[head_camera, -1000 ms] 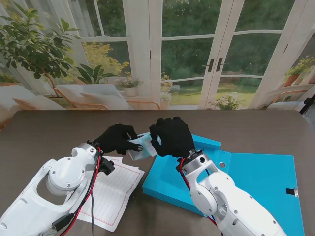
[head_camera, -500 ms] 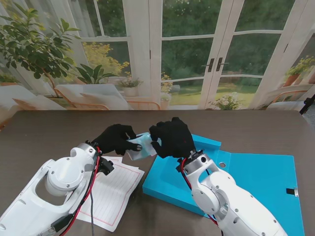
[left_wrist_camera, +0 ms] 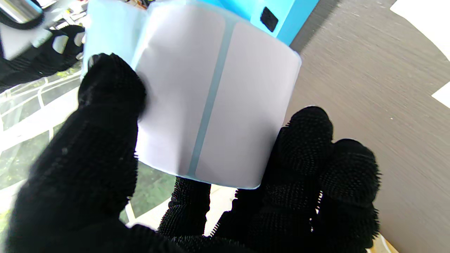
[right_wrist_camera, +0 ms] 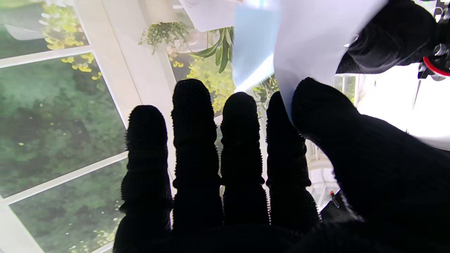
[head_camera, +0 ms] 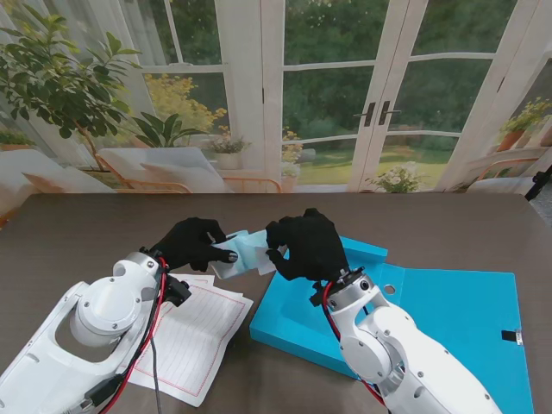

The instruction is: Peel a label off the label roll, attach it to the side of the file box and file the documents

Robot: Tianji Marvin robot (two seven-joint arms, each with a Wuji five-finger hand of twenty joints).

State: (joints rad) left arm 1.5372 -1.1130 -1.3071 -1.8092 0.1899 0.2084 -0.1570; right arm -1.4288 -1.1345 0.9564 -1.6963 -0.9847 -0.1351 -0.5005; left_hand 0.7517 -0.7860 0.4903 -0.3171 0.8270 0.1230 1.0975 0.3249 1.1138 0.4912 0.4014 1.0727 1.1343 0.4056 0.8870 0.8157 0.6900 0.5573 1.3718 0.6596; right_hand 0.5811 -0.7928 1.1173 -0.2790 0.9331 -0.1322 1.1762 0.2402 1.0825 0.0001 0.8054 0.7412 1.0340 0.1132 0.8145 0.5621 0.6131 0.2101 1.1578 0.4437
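The label roll is up off the table, held between the 2 gloved hands just in front of the far corner of the file box. In the left wrist view I see its pale blue backing with 2 white labels side by side, both apparently flat on the strip there. The left hand is clamped on the strip, thumb on the face and fingers behind. The right hand pinches a white edge between thumb and forefinger, its other 3 fingers straight and slightly apart; whether that edge is a label lifting free or just the strip, I cannot tell.

So I judge the peel is only starting. The blue file box lies flat on the table on the right, with no label visible on it. The documents, lined sheets, lie loose by the left arm, unfiled. Sticking and filing are both left to do.
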